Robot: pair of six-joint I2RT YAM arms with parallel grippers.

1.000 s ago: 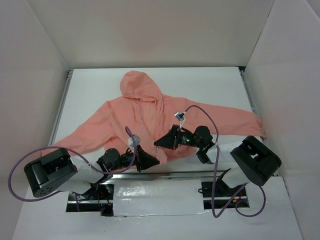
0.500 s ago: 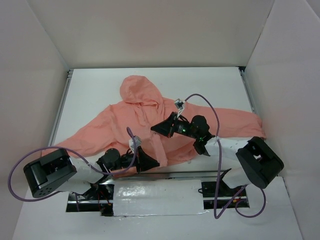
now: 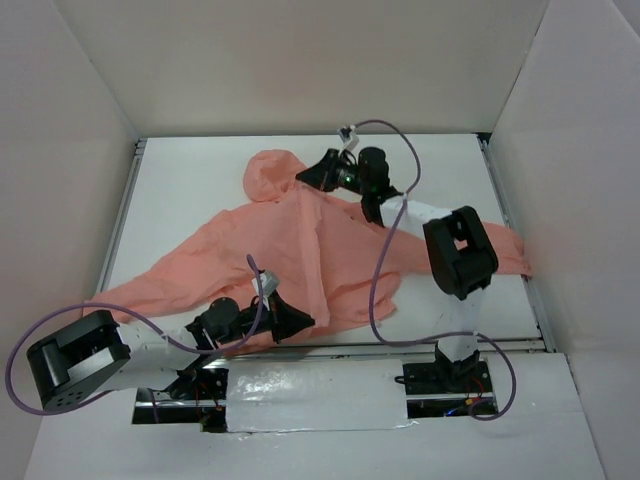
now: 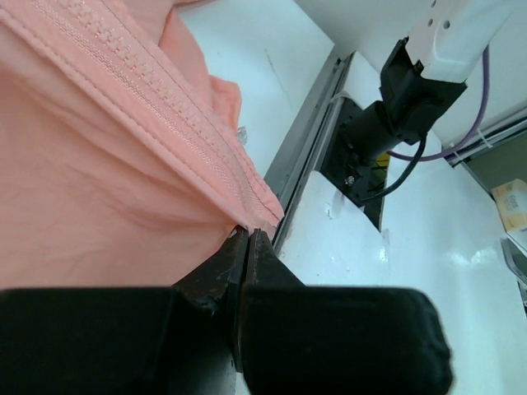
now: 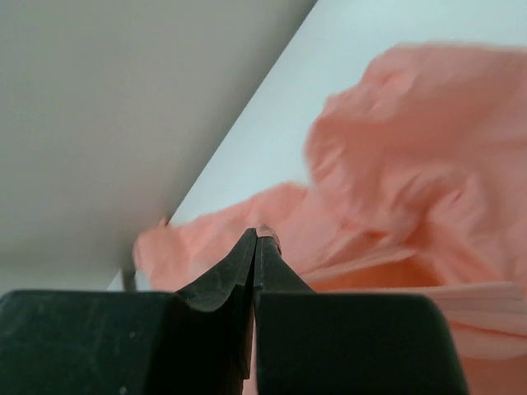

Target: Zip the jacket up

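Now the jacket (image 3: 300, 250), salmon-pink, lies spread on the white table (image 3: 190, 185), with its hood (image 3: 268, 175) toward the far wall and one sleeve going out to each side. The right sleeve reaches the right wall.

The left end effector (image 3: 300, 322) is at the near hem of the jacket, low over the table edge. In the left wrist view its fingers (image 4: 226, 263) are pressed together, and the bottom corner of the zipper (image 4: 165, 123) is pinched between them. The zipper teeth run away from the tips in a straight band.

The right end effector (image 3: 305, 177) is far out, just beside the hood. In the right wrist view its jaws are closed, and a small bit of pink jacket material sits between the tips (image 5: 257, 234). From there the fabric goes in a taut ridge toward the left end effector.

A small beige object (image 4: 512, 204) shows at the right edge of the left wrist view; any print on it is too small to read.
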